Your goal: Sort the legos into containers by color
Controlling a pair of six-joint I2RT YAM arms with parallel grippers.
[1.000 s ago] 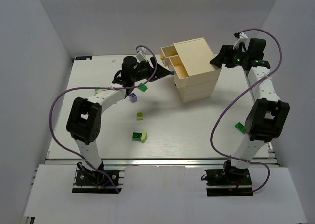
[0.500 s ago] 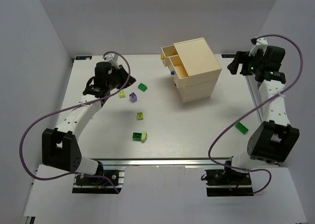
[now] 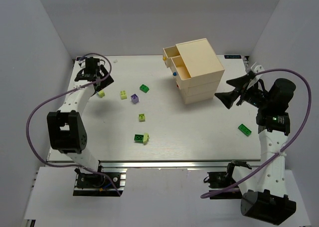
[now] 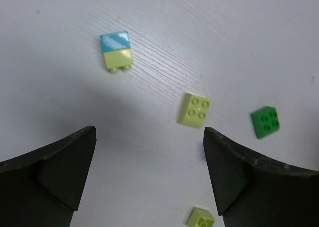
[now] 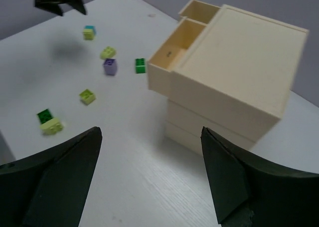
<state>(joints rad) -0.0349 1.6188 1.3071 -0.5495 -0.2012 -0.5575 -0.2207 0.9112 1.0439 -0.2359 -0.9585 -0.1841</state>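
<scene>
Left end effector (image 3: 101,82) spread, empty, near far-left corner of surface (image 3: 199,132). Right end effector (image 3: 225,96) spread, empty, beside chest (image 3: 199,57) about midway between near and far edges. Top drawers (image 3: 178,70) open, no brick visible inside. Legos (image 3: 142,117) lie loose left of centre; green brick (image 3: 244,129) near right edge. Sorting apparently unstarted.

The table (image 4: 224,32) is finished in matt white, and a fine wood grain is seen running across it. The chest (image 5: 239,72) is made of smooth cream wood, left matt on every face. The legos (image 4: 195,109) are moulded in plastic, and a glossy sheen is shown by the blue-topped brick (image 4: 116,51).
</scene>
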